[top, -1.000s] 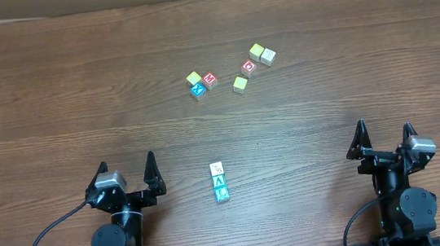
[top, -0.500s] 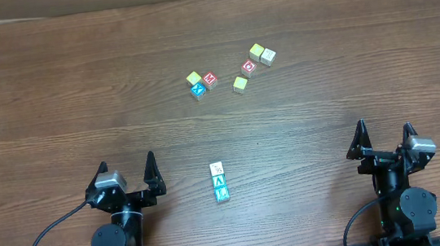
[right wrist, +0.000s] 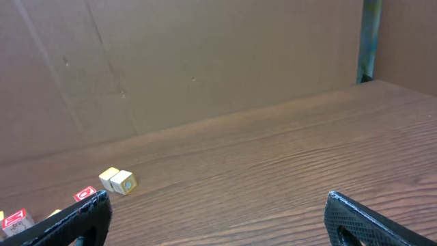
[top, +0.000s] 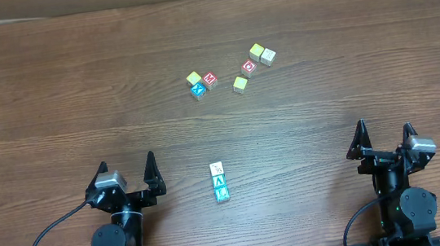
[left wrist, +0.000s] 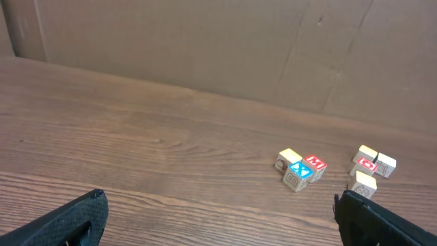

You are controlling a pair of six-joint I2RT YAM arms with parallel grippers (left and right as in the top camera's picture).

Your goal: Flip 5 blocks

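Note:
Small alphabet blocks lie on the wooden table (top: pixel 53 91). A row of three, white then two teal (top: pixel 220 182), sits near the front between the arms. Farther back lie a yellow, a blue and a red block (top: pixel 201 82) (left wrist: pixel 298 169). To their right lie a red block, yellow blocks and a pale one (top: pixel 252 65) (right wrist: pixel 117 181). My left gripper (top: pixel 127 172) (left wrist: pixel 218 215) stands open at the front left, empty. My right gripper (top: pixel 384 137) (right wrist: pixel 217 215) stands open at the front right, empty. Both are far from the blocks.
A brown cardboard wall (left wrist: pixel 205 48) (right wrist: pixel 205 61) stands along the table's far edge. A black cable (top: pixel 44 240) loops from the left gripper at the front left.

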